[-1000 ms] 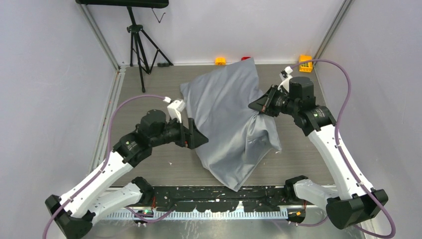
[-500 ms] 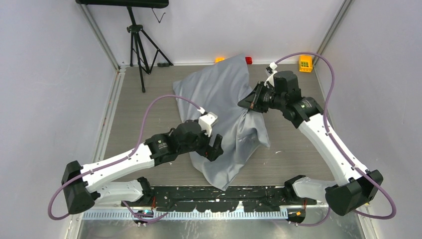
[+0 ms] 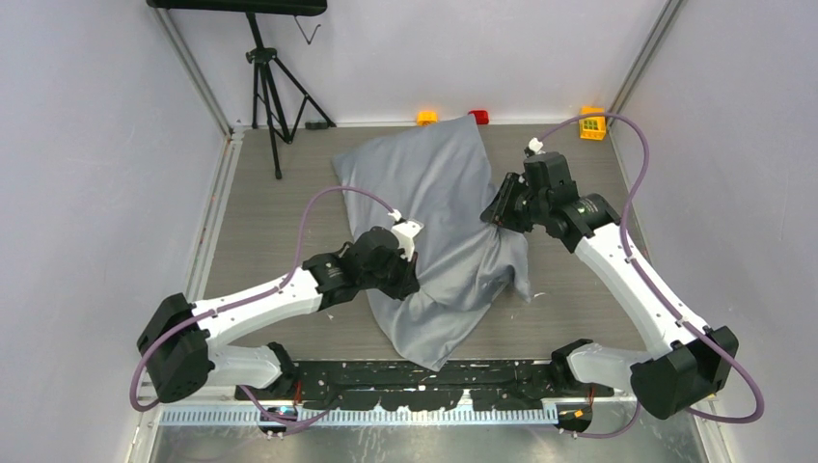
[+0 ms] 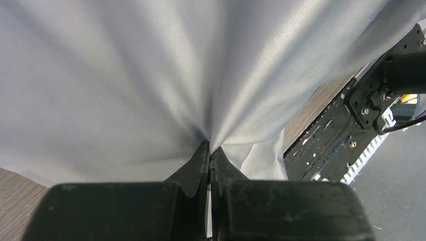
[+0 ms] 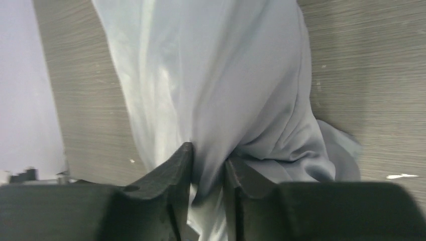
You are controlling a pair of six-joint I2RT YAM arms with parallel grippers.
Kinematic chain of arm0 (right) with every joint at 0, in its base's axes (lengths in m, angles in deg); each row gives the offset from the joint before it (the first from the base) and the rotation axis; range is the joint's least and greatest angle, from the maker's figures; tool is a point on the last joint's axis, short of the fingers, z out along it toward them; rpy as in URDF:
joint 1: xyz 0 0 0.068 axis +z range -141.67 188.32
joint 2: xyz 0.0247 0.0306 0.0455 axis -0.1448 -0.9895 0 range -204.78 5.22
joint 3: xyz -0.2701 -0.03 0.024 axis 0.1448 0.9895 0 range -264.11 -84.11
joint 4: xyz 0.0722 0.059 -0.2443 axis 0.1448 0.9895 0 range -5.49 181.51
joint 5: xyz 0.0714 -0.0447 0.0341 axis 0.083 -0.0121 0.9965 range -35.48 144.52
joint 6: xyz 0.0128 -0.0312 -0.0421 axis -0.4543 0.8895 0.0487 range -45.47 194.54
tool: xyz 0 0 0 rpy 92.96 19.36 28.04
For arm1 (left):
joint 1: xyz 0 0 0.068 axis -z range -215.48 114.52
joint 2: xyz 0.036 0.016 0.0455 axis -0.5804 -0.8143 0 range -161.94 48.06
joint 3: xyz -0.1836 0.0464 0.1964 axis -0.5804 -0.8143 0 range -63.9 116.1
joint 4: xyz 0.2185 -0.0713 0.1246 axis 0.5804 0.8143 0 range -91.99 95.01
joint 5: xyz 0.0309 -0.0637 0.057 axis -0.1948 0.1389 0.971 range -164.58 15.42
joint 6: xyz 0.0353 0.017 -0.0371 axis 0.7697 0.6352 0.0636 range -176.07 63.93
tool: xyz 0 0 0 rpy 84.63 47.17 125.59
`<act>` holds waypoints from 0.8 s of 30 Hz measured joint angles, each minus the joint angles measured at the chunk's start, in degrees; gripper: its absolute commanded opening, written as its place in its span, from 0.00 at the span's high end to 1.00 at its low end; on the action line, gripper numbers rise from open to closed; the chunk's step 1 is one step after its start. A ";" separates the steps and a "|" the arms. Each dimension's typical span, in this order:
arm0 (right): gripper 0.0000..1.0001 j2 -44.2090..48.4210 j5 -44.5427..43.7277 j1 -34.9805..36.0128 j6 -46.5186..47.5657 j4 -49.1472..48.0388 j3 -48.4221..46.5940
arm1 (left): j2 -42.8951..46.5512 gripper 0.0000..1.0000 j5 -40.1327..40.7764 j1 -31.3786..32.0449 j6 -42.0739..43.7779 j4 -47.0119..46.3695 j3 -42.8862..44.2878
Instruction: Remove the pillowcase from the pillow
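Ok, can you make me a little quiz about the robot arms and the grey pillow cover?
1. True or false: the left gripper and the right gripper both pinch the pillowcase.
2. What stands by the back wall on the left? A a tripod, B a bucket, C a chair.
3. Fill in: the small block just behind the pillowcase's far tip is ____.
Key: 1 false; 2 A; 3 red.
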 measured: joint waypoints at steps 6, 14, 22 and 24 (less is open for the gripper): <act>0.22 3.04 -4.33 -0.39 1.86 2.38 2.25 | 0.24 1.00 -2.86 -5.22 -2.27 0.44 0.61; 0.18 15.43 -6.12 -0.42 2.54 6.71 7.45 | -1.90 1.00 -7.74 -11.47 -3.80 3.17 9.64; 0.24 20.68 2.49 -0.42 1.51 7.67 11.82 | -6.56 1.00 -9.79 -14.93 -3.17 9.03 20.02; 0.24 21.22 5.97 -0.42 0.48 6.84 14.84 | -7.65 1.00 -9.99 -16.37 -3.13 10.36 22.34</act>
